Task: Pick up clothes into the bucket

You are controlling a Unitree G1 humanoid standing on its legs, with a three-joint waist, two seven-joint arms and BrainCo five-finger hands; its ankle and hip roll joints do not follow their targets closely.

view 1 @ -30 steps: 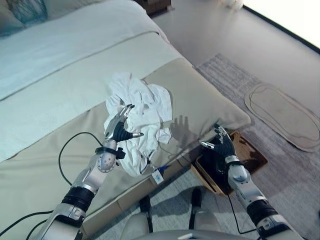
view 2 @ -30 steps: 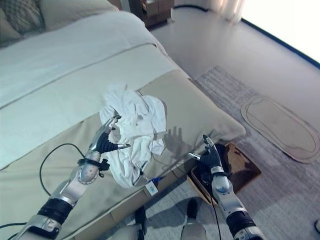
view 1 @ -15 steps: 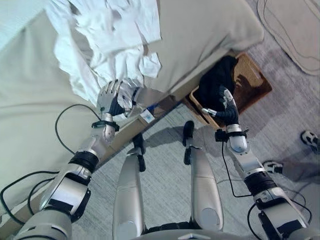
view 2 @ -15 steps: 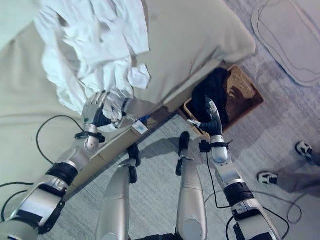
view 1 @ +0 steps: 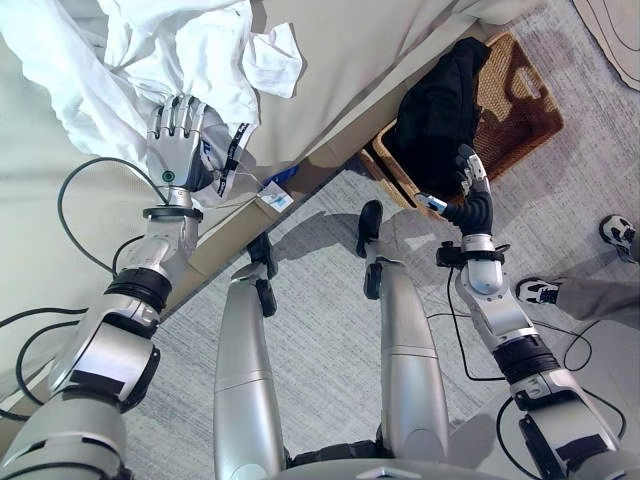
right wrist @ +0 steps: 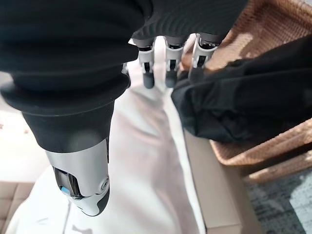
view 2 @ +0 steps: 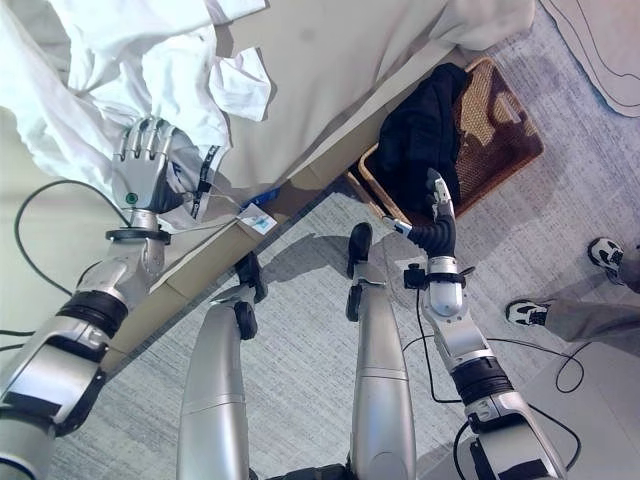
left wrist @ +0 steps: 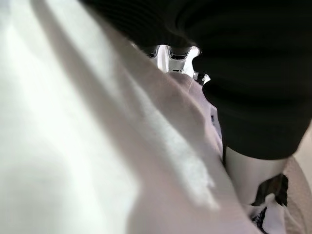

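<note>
A: Left eye view. Left hand [view 1: 178,140] is raised at the bed's [view 1: 380,40] edge, back of hand toward the camera, fingers upright and side by side. White clothes [view 1: 130,60] are heaped just above and around it, with one fold draped past its fingertips. Grasping or not?

B: Can't tell from here; the palm side is turned away and cloth covers it. Right hand [view 1: 468,195] is held up just short of the wicker basket [view 1: 520,100], fingers relaxed and apart, holding nothing. A black garment [view 1: 440,100] hangs over the basket's rim just beyond that hand's fingertips.

A: Right eye view, same layout. Left hand [view 2: 145,165] pressed into the white clothes [view 2: 110,70]; a white piece with a dark band hangs down beside it. Right hand [view 2: 436,215] is just below the basket [view 2: 500,120], not touching the black garment [view 2: 420,125]. A person's shoes [view 2: 610,255] are on the carpet [view 2: 300,330], well off to the right hand's outer side.

B: Left wrist view. White cloth [left wrist: 97,146] lies close against the hand's dark cover, and only a glimpse of silver fingers [left wrist: 173,52] shows past it. Grip still unreadable.

A: Right wrist view. Fingers [right wrist: 168,63] are straight and released, tips near the black garment [right wrist: 234,102] lying in the wicker basket [right wrist: 273,146]. White bedding shows past the thumb [right wrist: 80,190].
</note>
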